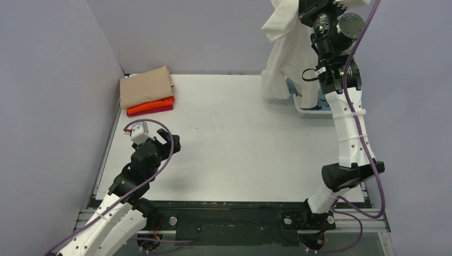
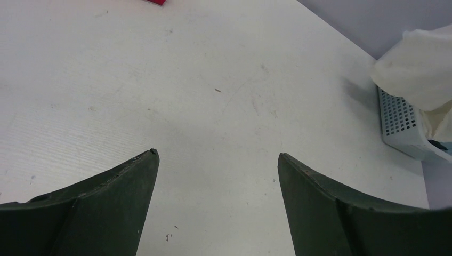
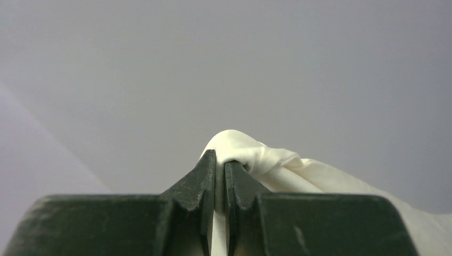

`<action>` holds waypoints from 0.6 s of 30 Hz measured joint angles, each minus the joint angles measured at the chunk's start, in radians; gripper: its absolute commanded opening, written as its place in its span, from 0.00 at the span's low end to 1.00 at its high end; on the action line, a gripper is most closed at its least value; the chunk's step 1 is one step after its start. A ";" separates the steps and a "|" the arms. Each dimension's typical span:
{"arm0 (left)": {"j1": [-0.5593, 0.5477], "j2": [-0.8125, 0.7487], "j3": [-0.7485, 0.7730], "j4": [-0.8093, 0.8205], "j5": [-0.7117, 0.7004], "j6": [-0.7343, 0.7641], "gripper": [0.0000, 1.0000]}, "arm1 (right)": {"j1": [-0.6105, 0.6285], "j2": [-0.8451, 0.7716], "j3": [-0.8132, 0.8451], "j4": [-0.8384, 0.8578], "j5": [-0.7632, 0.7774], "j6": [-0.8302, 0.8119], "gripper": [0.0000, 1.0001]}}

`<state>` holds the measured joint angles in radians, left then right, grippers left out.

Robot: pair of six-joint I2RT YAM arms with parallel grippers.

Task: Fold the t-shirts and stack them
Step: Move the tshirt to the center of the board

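My right gripper (image 3: 220,162) is shut on the cream t-shirt (image 1: 285,50) and holds it high at the back right, so the cloth hangs down over the white basket (image 1: 309,111). The pinched cream fold shows in the right wrist view (image 3: 250,154). A folded stack sits at the back left: the tan t-shirt (image 1: 145,86) on top, the orange t-shirt (image 1: 152,105) under it, the red t-shirt (image 1: 160,110) lowest. A bit of grey-blue cloth (image 1: 291,85) shows in the basket. My left gripper (image 1: 165,143) is open and empty, low over the table at the front left (image 2: 217,158).
The white table (image 1: 234,144) is walled by grey panels at the left and back. In the left wrist view the basket (image 2: 402,125) stands at the far right with cream cloth (image 2: 421,64) hanging over it.
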<state>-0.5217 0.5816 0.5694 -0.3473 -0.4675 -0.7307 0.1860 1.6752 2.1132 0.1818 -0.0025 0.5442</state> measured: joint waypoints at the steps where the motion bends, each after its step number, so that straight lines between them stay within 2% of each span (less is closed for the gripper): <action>1: 0.000 -0.014 -0.001 -0.011 -0.001 -0.004 0.92 | 0.023 -0.007 0.024 -0.010 -0.006 -0.002 0.00; 8: 0.000 -0.084 -0.013 -0.054 -0.009 -0.047 0.93 | 0.203 -0.077 0.140 -0.042 -0.074 0.005 0.00; 13: 0.000 -0.098 -0.016 -0.079 -0.009 -0.079 0.93 | 0.344 -0.067 0.221 -0.074 -0.081 0.011 0.00; 18: 0.000 -0.116 -0.023 -0.109 -0.021 -0.111 0.93 | 0.468 -0.062 0.203 -0.115 -0.064 -0.003 0.00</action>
<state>-0.5217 0.4652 0.5468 -0.4561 -0.4885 -0.8413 0.6537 1.6135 2.3165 0.0666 -0.0662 0.5407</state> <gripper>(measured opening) 0.924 0.027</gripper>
